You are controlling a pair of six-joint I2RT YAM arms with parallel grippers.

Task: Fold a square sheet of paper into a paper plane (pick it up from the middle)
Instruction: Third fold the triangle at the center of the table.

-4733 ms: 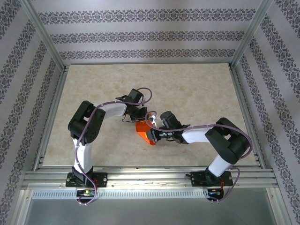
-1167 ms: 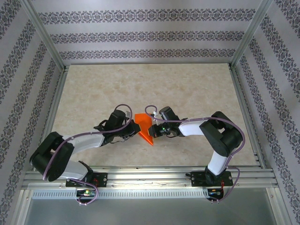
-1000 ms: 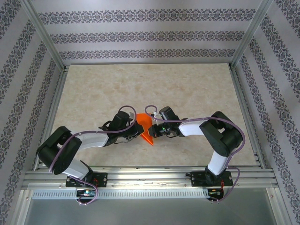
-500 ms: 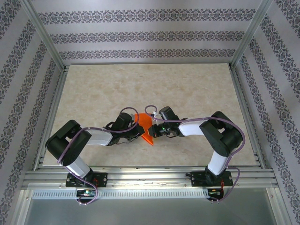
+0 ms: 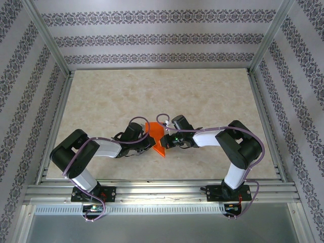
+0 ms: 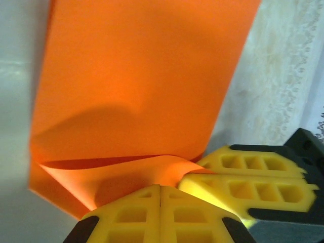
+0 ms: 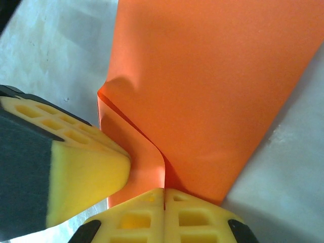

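Nearest the camera, well below the orange sheet of paper [image 5: 156, 133] in the overhead view, both arm bases sit on a metal rail [image 5: 162, 190], one to each side of the sheet. The arms bend inward from there and meet at the sheet.

The left gripper [image 5: 150, 142] reaches the sheet from its left side. Seen from the left wrist, this gripper [image 6: 160, 188] has its yellow pads pressed flat together. The curled lower flap of the sheet [image 6: 142, 76] runs into their tips, so they appear clamped on it.

The right gripper [image 5: 166, 141] reaches the sheet from its right side and is also clenched. Seen from the right wrist, a crease in the sheet [image 7: 212, 86] runs straight into the seam between the pads of that gripper [image 7: 164, 191].

The two grippers sit just beside each other with the sheet between them. The sheet is doubled over, with one pointed corner toward the rail.

Beyond the sheet lies the beige marbled table [image 5: 202, 91], then a patterned back wall [image 5: 162, 38].
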